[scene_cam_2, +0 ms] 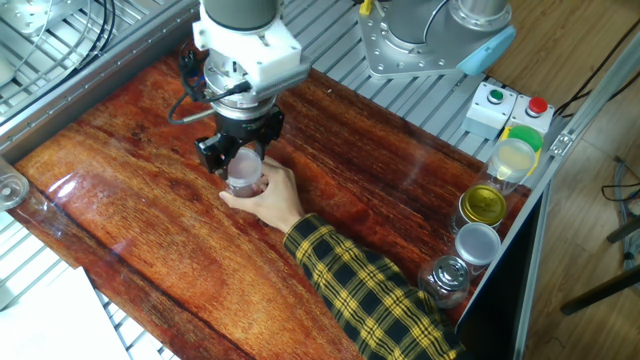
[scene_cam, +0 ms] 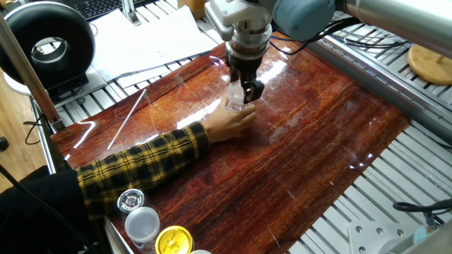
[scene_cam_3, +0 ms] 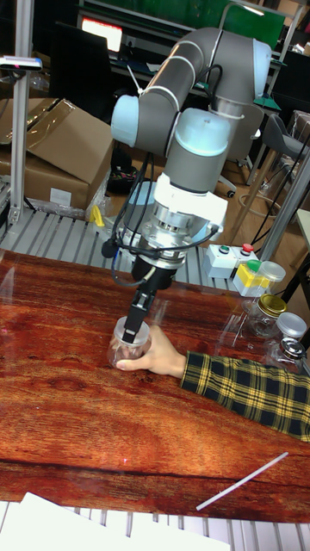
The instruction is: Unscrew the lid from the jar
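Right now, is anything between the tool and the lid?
Nothing visible. The tool is already at the lid, its fingers on either side of it. A person's hand steadies the jar lower down.

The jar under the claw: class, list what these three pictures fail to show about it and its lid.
- Jar base: hidden by the person's hand in the other fixed view.
- Lid threads and how far unscrewed: covered by the claw fingers in the tall fixed view.
- Jar outline: clear plastic lost in table glare in one fixed view.
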You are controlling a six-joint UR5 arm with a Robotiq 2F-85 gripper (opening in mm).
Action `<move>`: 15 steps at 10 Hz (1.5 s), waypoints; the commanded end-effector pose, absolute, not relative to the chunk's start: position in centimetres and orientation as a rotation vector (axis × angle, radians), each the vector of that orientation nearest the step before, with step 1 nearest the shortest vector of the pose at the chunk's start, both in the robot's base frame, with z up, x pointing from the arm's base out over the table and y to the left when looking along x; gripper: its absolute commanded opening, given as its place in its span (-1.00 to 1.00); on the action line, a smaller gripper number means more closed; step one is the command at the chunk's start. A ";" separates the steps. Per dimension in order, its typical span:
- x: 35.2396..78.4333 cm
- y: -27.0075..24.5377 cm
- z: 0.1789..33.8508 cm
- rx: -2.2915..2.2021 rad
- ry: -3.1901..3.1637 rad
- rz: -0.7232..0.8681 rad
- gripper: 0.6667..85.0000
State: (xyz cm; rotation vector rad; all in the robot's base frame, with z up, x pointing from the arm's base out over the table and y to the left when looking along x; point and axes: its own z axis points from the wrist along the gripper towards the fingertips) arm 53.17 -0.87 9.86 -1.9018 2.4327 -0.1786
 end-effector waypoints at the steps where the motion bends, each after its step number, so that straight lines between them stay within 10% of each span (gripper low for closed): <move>1: 52.3 -1.5 10.2 -1.764 2.539 -0.113 0.58; 15: 51.9 -0.5 9.9 -0.365 3.098 0.274 0.69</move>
